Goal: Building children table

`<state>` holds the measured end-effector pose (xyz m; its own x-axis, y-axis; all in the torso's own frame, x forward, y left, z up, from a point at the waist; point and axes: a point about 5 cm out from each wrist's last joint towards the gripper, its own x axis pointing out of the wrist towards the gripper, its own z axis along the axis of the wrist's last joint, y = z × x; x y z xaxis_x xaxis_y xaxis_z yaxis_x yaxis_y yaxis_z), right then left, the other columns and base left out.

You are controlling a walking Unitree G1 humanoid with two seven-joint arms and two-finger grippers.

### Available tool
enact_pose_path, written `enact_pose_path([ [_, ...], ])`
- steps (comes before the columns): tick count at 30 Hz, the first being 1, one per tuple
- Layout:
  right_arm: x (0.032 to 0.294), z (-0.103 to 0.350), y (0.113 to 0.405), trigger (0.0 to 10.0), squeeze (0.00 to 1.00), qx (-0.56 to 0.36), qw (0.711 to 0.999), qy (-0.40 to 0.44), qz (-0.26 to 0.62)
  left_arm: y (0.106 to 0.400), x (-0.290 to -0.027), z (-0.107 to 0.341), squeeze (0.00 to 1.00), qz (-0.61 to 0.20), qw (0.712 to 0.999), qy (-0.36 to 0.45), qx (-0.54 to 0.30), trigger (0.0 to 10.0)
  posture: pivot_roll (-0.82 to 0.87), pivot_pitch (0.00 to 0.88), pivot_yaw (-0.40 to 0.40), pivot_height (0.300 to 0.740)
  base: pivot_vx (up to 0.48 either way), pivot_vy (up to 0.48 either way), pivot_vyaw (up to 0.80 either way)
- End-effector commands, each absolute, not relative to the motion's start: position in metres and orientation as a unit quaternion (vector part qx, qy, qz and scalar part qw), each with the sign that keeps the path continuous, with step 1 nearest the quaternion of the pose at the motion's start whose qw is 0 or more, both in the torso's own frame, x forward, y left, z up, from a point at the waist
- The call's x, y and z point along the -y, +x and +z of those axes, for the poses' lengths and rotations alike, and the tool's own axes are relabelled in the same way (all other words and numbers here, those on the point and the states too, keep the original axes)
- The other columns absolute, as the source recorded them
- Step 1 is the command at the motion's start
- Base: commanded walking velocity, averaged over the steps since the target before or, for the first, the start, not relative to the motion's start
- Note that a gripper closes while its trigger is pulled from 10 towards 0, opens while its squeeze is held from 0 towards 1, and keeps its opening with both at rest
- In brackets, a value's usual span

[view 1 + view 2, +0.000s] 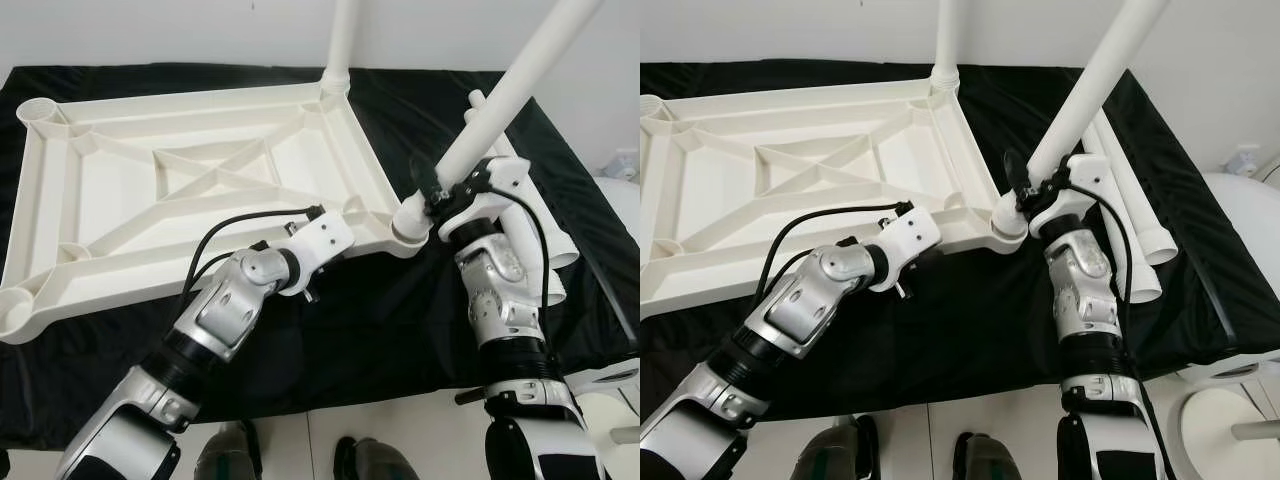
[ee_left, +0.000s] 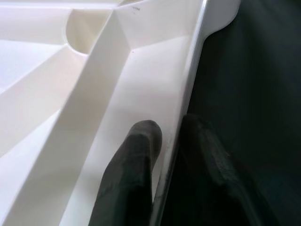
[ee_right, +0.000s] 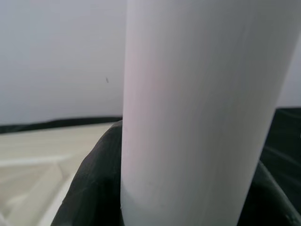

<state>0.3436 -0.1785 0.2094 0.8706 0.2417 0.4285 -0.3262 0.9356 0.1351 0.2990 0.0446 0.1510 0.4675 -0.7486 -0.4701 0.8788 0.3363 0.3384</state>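
black cloth [image 1: 400, 330] covers the whole work surface against a white wall, and the big white tabletop [image 1: 190, 190] lies upside down on it, ribs up — everything else i'll place relative to that tabletop.

one leg [image 1: 343, 40] already stands upright in its far right corner socket. two spare legs [image 1: 1130, 215] lie on the cloth just off its right edge. the near right corner socket [image 1: 412, 222] has the end of a fourth leg [image 1: 510, 90] meeting it, but that leg leans away to the right, clearly tilted and, i'd guess, not seated.

right gripper [image 1: 438, 190] is clamped around the low end of the tilted leg, right at the socket; the wrist view shows black fingers [image 3: 91, 188] hugging the tube on both sides. left gripper [image 2: 171, 141] pinches the tabletop's near rim beside that same corner, one finger inside the wall and one outside, nearly closed on the thin plastic.

for doing this step well: i'd swing the leg to vertical before pushing — forcing it at this angle would probably jam it or lift the corner. the left grip looks well placed to hold the tabletop down while the right presses straight in.
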Motion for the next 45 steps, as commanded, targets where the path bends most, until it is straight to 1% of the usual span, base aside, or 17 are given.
enact_pose_path([
  [1,0.180,0.215,0.343,10.0,0.00,0.217,0.958,0.110,0.151,0.288,-0.035,0.151,0.00,-0.556,0.773,0.286,-0.109,10.0,0.03,0.098,-0.038,0.740,0.000,0.000,0.00],
  [3,0.181,0.222,0.343,10.0,0.00,0.226,0.952,0.131,0.160,0.282,-0.035,0.150,0.00,-0.569,0.765,0.281,-0.107,10.0,0.03,0.099,-0.040,0.740,0.000,0.000,0.00],
  [5,0.181,0.223,0.342,10.0,0.00,0.227,0.950,0.136,0.163,0.280,-0.035,0.150,0.00,-0.575,0.761,0.282,-0.105,10.0,0.03,0.098,-0.040,0.740,0.000,0.000,0.00],
  [12,0.183,0.222,0.342,10.0,0.00,0.220,0.954,0.124,0.163,0.276,-0.038,0.151,0.00,-0.583,0.753,0.286,-0.104,10.0,0.03,0.094,-0.041,0.740,0.000,0.000,0.00],
  [16,0.186,0.222,0.341,10.0,0.00,0.218,0.955,0.121,0.160,0.275,-0.042,0.151,0.00,-0.590,0.747,0.287,-0.109,10.0,0.03,0.090,-0.041,0.740,0.000,0.000,0.00],
  [17,0.189,0.221,0.339,10.0,0.00,0.217,0.956,0.117,0.158,0.274,-0.049,0.149,0.00,-0.590,0.745,0.289,-0.115,10.0,0.03,0.087,-0.040,0.740,0.000,0.000,0.00],
  [18,0.189,0.221,0.339,10.0,0.00,0.217,0.956,0.117,0.158,0.274,-0.049,0.149,0.00,-0.590,0.745,0.289,-0.115,10.0,0.03,0.087,-0.040,0.740,0.000,0.000,0.00],
  [21,0.193,0.220,0.338,10.0,0.00,0.213,0.958,0.110,0.155,0.275,-0.056,0.147,0.00,-0.583,0.749,0.292,-0.121,10.0,0.03,0.085,-0.038,0.740,0.000,0.000,0.00],
  [23,0.195,0.217,0.336,10.0,0.00,0.208,0.960,0.105,0.153,0.280,-0.065,0.143,0.00,-0.563,0.760,0.293,-0.136,10.0,0.02,0.082,-0.039,0.740,0.000,0.000,0.00],
  [24,0.195,0.217,0.336,10.0,0.00,0.208,0.960,0.105,0.153,0.280,-0.065,0.143,0.00,-0.563,0.760,0.293,-0.136,10.0,0.02,0.082,-0.039,0.740,0.000,0.000,0.00],
  [26,0.194,0.213,0.333,10.0,0.00,0.199,0.962,0.091,0.160,0.284,-0.072,0.141,0.00,-0.543,0.772,0.295,-0.145,10.0,0.03,0.080,-0.040,0.740,0.000,0.000,0.00],
  [27,0.194,0.213,0.333,10.0,0.00,0.199,0.962,0.091,0.160,0.284,-0.072,0.141,0.00,-0.543,0.772,0.295,-0.145,10.0,0.03,0.080,-0.040,0.740,0.000,0.000,0.00],
  [29,0.192,0.209,0.330,10.0,0.00,0.189,0.963,0.075,0.174,0.291,-0.076,0.142,0.00,-0.520,0.792,0.283,-0.148,10.0,0.03,0.078,-0.044,0.740,0.000,0.000,0.00],
  [30,0.192,0.209,0.330,10.0,0.00,0.189,0.963,0.075,0.174,0.291,-0.076,0.142,0.00,-0.520,0.792,0.283,-0.148,10.0,0.03,0.078,-0.044,0.740,0.000,0.000,0.00],
  [31,0.188,0.205,0.327,10.0,0.00,0.178,0.963,0.060,0.194,0.294,-0.078,0.143,0.00,-0.508,0.802,0.277,-0.150,10.0,0.03,0.078,-0.047,0.740,0.000,0.000,0.00],
  [38,0.177,0.196,0.319,10.0,0.00,0.155,0.959,0.026,0.235,0.295,-0.079,0.143,0.00,-0.505,0.804,0.279,-0.147,10.0,0.03,0.077,-0.051,0.740,0.000,0.000,0.00],
  [45,0.162,0.193,0.314,10.0,0.00,0.140,0.952,0.025,0.272,0.297,-0.076,0.145,0.00,-0.506,0.804,0.279,-0.141,10.0,0.03,0.087,-0.054,0.740,0.000,0.000,0.00],
])
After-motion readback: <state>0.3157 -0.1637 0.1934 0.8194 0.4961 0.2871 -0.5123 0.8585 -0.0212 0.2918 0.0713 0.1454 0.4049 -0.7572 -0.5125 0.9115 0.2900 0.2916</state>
